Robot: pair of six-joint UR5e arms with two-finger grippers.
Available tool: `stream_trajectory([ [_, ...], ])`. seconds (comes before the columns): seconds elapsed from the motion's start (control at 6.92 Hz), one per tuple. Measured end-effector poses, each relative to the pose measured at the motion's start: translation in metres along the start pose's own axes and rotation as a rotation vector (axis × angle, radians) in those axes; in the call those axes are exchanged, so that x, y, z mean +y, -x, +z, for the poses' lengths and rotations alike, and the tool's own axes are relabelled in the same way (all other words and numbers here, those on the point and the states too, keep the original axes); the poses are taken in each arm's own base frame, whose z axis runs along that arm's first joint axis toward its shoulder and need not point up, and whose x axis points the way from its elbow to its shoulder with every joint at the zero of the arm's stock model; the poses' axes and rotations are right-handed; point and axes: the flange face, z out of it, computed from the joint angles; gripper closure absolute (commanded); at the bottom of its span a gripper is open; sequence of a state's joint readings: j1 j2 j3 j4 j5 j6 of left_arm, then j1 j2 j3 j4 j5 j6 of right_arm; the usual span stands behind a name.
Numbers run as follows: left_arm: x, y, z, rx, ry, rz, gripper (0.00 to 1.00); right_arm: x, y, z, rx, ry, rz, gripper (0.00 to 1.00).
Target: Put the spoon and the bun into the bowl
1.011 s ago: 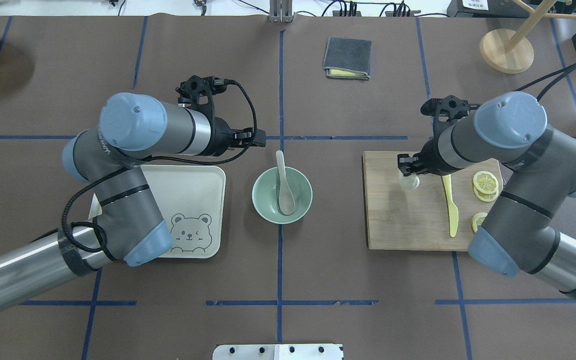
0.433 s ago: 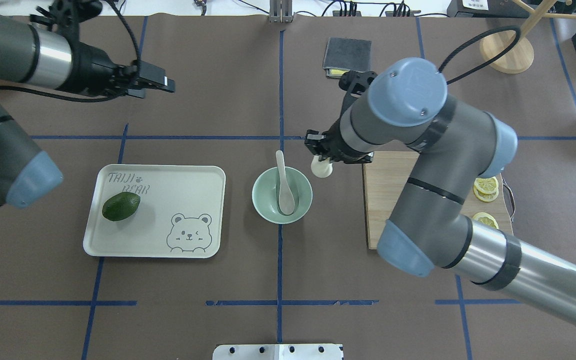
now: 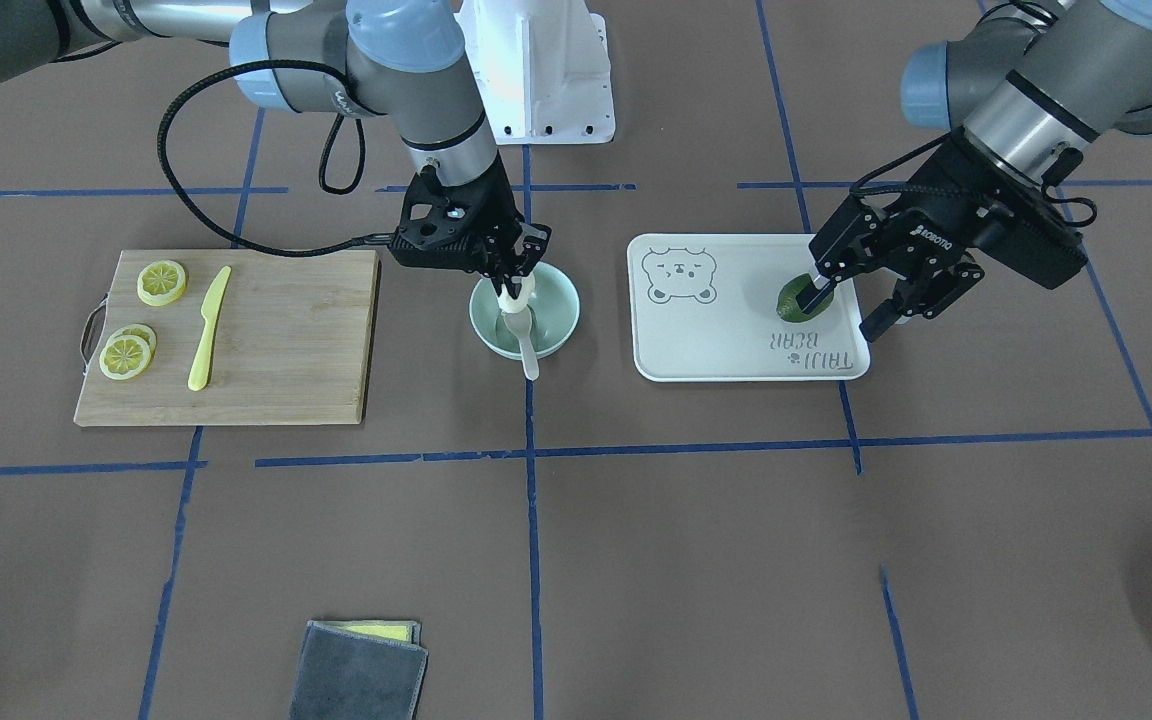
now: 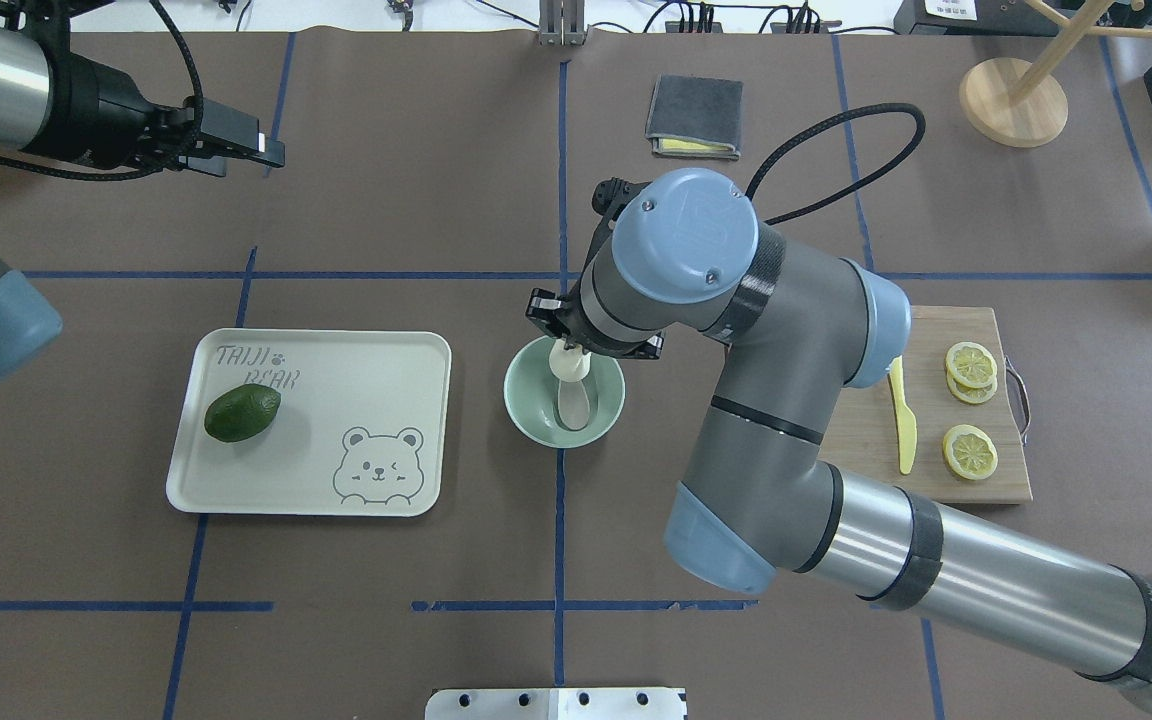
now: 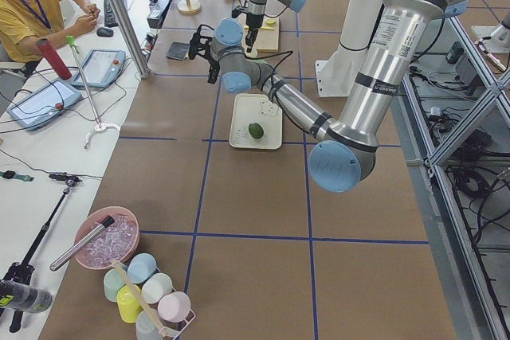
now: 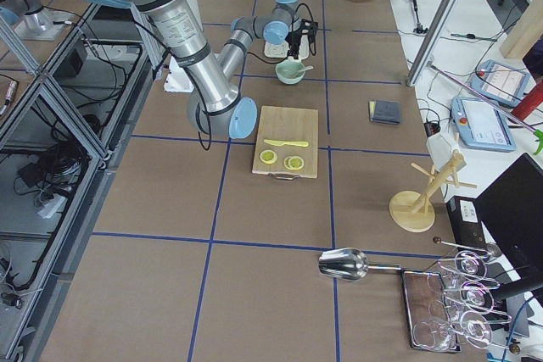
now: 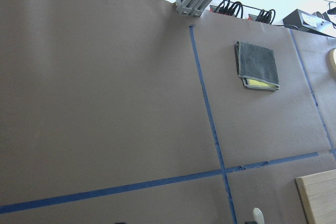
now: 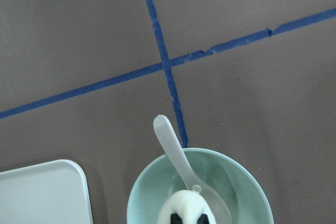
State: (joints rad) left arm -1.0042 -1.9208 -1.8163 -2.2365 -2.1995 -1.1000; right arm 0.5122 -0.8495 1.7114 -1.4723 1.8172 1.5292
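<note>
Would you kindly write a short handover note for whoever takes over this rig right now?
The right gripper is shut on the bun, holding it over the bowl.
The left gripper is open, empty and raised well away from the bowl.
The spoon lies in the bowl, handle over the rim.
Done: spoon placed.
Left: release the bun into the bowl, then lift the right arm away.

Brown table (image 4: 386, 640), blue tape lines (image 4: 559, 560)

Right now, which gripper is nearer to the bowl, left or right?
Right. The right gripper is directly above the bowl, shut on the bun. The left gripper hangs open well away, over on the tray's side.
</note>
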Motion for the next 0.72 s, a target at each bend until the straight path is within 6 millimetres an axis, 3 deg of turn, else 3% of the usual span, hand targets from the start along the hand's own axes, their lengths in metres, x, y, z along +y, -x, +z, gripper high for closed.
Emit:
stream_trajectory([
  [0.14,0.000,0.001,0.001,-0.002,0.002,0.000,0.18,0.009,-0.001,0.010,0.012,-0.002,-0.008,0.00],
  [0.43,0.000,0.004,0.004,-0.008,0.006,-0.003,0.19,0.019,-0.004,0.024,0.023,-0.020,-0.019,0.00],
  [0.72,0.004,0.018,0.008,-0.029,0.016,0.008,0.19,0.006,-0.010,0.015,0.009,-0.026,-0.023,0.00],
])
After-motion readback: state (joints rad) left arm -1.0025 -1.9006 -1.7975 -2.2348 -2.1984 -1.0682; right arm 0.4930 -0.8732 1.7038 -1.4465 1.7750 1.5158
